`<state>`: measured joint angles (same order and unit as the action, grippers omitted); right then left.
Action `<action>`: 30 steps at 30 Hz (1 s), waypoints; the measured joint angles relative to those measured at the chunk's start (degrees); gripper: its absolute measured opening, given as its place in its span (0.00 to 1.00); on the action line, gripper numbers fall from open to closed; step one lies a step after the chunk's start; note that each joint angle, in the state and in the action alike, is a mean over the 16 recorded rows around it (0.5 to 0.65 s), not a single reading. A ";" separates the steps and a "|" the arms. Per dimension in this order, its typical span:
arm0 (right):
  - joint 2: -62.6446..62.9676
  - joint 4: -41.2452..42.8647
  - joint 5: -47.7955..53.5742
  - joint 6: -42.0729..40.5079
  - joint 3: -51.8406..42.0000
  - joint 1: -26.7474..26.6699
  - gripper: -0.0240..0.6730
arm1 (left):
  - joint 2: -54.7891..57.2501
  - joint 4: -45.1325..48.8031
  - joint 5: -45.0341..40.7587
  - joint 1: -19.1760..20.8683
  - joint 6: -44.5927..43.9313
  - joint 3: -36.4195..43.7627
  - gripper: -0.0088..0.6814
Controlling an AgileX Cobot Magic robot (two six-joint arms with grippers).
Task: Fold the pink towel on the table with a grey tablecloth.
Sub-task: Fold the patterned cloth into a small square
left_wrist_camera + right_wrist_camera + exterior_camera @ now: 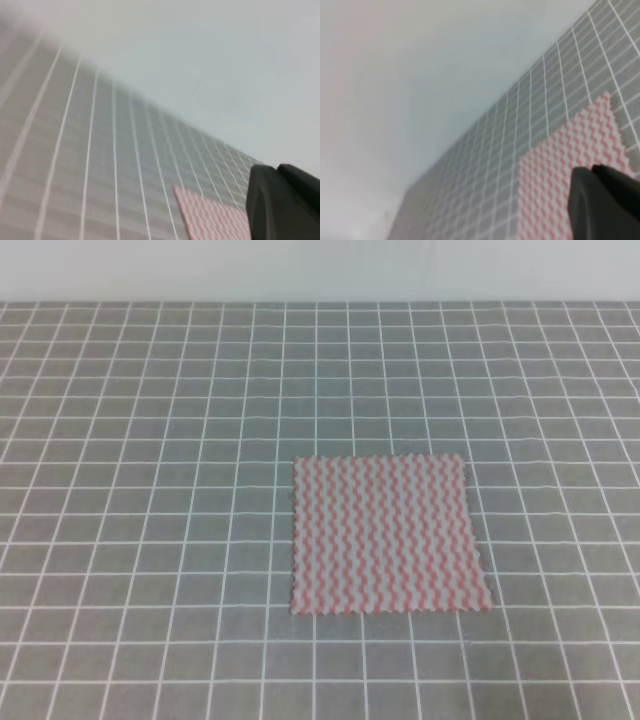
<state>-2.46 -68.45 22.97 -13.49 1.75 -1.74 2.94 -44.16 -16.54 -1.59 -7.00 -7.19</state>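
So the table with a grey tablecloth (150, 490) filled pretty much the whole overhead view, white grid lines running out to every edge, with a pale wall along the far edge. The pink towel (388, 535) lay flat and unfolded, a bit right of the table's middle and closer to the near edge than the far one, its sides slightly skewed against the grid.

Neither arm showed from above. In each wrist view only a dark blurry bit of the left gripper (282, 205) and the right gripper (605, 205) poked in at the lower right, so honestly I couldn't tell how far apart either set of fingers was.

Risk-wise, I'd say the towel looked thin and sat right on cloth, so a pinch at a corner could easily grab the tablecloth too, or just push the towel along. And if the two sides lifted unevenly, that skew would give a crooked fold.
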 joint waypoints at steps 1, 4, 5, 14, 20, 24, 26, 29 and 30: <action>-1.18 1.84 0.91 -0.57 1.00 0.00 0.01 | 1.12 -0.01 -1.06 0.00 -2.12 -1.09 0.01; -5.45 7.68 4.02 -2.12 4.63 0.00 0.01 | 5.62 0.02 -4.15 0.00 -8.59 -4.78 0.01; -7.09 9.63 5.01 -2.43 5.99 0.00 0.01 | 7.54 0.02 -5.19 0.00 -10.87 -6.18 0.01; -25.67 26.68 15.36 -5.10 21.38 -0.01 0.01 | 28.23 0.19 -12.48 -0.06 -23.89 -16.17 0.01; -37.84 32.04 19.77 -6.40 28.93 -0.81 0.01 | 38.76 0.22 -15.10 -0.09 -29.39 -20.79 0.01; -45.91 35.07 20.85 -6.17 32.85 -2.63 0.01 | 43.89 0.24 -15.30 -0.28 -31.37 -22.97 0.01; -49.91 36.44 20.99 -5.90 34.52 -3.89 0.01 | 46.37 0.21 -15.10 -0.71 -31.96 -23.98 0.01; -55.95 38.30 21.00 -5.47 37.03 -6.09 0.01 | 50.13 0.17 -14.47 -2.18 -32.48 -25.50 0.01; -57.91 38.89 20.94 -5.32 37.88 -6.88 0.01 | 51.49 0.14 -14.11 -2.98 -32.63 -26.09 0.01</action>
<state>-60.36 -29.56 43.91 -18.81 39.63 -8.61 54.43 -44.02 -30.65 -4.56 -39.63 -33.29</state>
